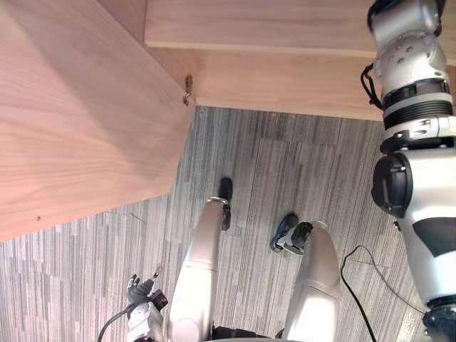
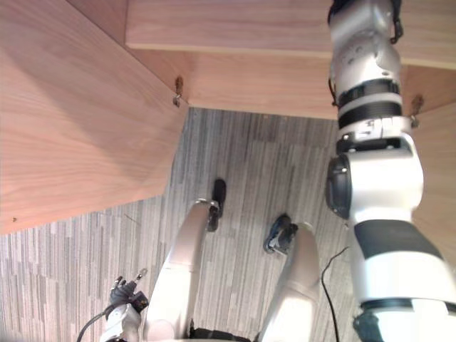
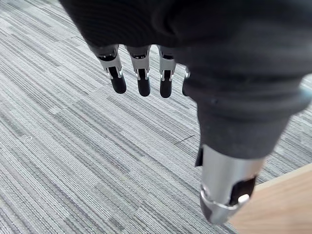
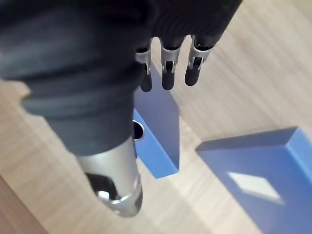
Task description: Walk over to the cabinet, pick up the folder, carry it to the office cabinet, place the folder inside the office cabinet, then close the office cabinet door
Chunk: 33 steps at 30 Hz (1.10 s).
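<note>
Right hand [image 4: 168, 73]: fingers straight, gripping nothing, tips by the top edge of the blue folder [image 4: 161, 131], which stands upright on the cabinet shelf [image 4: 234, 73]. Left hand [image 3: 141, 73] hangs relaxed over carpet [image 3: 73, 146]. Suggest withdrawing straight back without toppling the folder, then swinging the door [image 1: 78, 121] shut.

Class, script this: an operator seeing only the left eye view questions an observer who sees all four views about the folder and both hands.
Operator: Any folder near the right hand?
Observer: Yes, a blue folder on a wooden surface, just past its fingers.
Operator: Gripped?
Observer: No, those fingers are straight; contact is unclear.
Operator: And the left hand?
Observer: Open over grey carpet, holding nothing.
</note>
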{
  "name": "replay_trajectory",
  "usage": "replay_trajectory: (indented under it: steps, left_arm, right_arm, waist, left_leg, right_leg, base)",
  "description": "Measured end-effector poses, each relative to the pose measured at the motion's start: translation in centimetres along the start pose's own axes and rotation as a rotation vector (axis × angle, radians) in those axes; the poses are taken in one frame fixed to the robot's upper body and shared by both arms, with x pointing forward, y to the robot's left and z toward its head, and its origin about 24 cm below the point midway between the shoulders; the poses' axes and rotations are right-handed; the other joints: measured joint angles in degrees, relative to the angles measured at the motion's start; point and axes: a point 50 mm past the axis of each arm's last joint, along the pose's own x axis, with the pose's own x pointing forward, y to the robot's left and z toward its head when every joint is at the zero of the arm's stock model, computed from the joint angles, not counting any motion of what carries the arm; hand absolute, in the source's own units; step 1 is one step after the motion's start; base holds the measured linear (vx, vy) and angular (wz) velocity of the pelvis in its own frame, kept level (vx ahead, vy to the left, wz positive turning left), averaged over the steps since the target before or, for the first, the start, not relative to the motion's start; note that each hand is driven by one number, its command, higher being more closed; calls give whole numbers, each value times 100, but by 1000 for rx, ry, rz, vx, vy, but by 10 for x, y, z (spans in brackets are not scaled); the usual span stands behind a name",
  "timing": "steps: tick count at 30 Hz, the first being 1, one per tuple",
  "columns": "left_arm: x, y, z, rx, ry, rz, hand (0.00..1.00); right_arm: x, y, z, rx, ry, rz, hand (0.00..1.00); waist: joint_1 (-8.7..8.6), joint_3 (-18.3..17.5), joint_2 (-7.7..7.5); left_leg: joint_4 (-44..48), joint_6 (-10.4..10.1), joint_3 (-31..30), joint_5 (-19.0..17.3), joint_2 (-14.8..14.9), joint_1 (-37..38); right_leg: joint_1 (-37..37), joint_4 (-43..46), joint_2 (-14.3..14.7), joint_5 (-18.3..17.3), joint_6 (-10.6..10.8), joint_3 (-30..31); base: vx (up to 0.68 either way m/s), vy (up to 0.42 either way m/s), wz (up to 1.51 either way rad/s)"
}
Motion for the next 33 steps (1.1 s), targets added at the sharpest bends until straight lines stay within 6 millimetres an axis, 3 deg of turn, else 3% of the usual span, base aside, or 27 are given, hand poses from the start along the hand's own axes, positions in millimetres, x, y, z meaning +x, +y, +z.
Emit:
replay_trajectory:
  steps: [2,8,16,26,33]
  left_arm:
    - [1,-1,7,39,-31,-30,0]
    - [2,11,21,127,-114,-66,0]
    - [-7,25,3,233,-88,-104,0]
    - [-9,25,-1,259,-80,-131,0]
    - [-11,18,-3,285,-78,-168,0]
  right_arm:
    - [-1,-12,-20,-149,82,-16,0]
    - [-8,-38,-55,-369,198,-25,0]
    - [-19,-65,-86,-514,300,-44,0]
    - [-33,-80,-116,-582,400,-66,0]
    - [-45,-74,-141,-635,452,-25,0]
  waist:
    - [-1,-4,-9]
    - [-35,-22,-30]
    - [-53,-258,-73]
    - [-57,-473,-73]
    - [-63,-628,-58]
  left_leg:
    - [-460,8,25,161,18,366]
    - [-1843,-5,72,677,-4,1575]
    - [-3547,-45,106,1377,-14,2806]
    - [-4755,-138,168,1901,104,3503]
    - [-5081,-165,266,2020,102,3706]
  right_leg:
    - [323,-377,30,155,-142,-97]
    - [1384,-1400,83,476,-184,-367]
    - [2285,-2418,207,790,-176,-594]
    - [2616,-2950,403,973,-199,-663]
    - [2658,-3010,403,973,-198,-634]
  base:
    - [38,-28,-1]
    - [54,-13,7]
    - [75,-4,4]
    - [73,-49,-5]
    - [66,-23,-4]
